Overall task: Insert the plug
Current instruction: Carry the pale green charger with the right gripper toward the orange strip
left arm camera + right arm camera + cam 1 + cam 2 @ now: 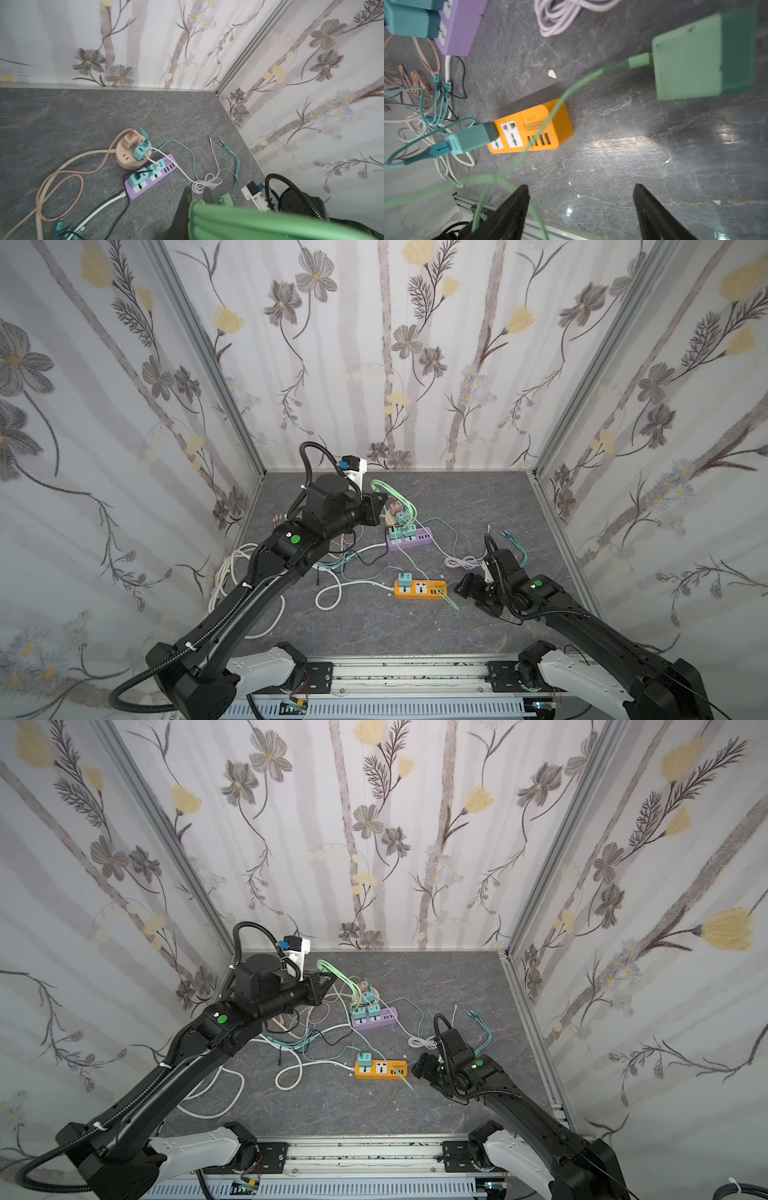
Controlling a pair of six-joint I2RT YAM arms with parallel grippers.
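Right gripper (pixel 581 187): jaws spread wide with nothing between the fingers, low over the grey marbled tabletop (pixel 374 626), near-right, just right of the orange power strip (pixel 419 589).

Green charger plug (pixel 695 58): out beyond my right fingertips and apart from them, blurred. I cannot tell whether it rests on the table. The left wrist view catches it (pixel 226 198) with its prongs showing, close by my right arm. It is not in any socket.

Green cable (pixel 571 89): leaves the plug's side, crosses over the right end of the orange strip above the USB ports (pixel 538 140), and carries on toward the far left.

Left gripper (pixel 376 506): closed tight on a looped bundle of that green cable, raised above the table at far-left centre, beside the purple power strip (pixel 409 539).

Orange strip sockets: a teal adapter (pixel 471 139) fills the left one; the middle socket (pixel 511 134) is free.

Elsewhere: a round pink power strip (pixel 131 155) sits just behind the purple one, both carrying teal adapters. A coiled white cable (pixel 461 561) lies between the purple strip and my right arm.
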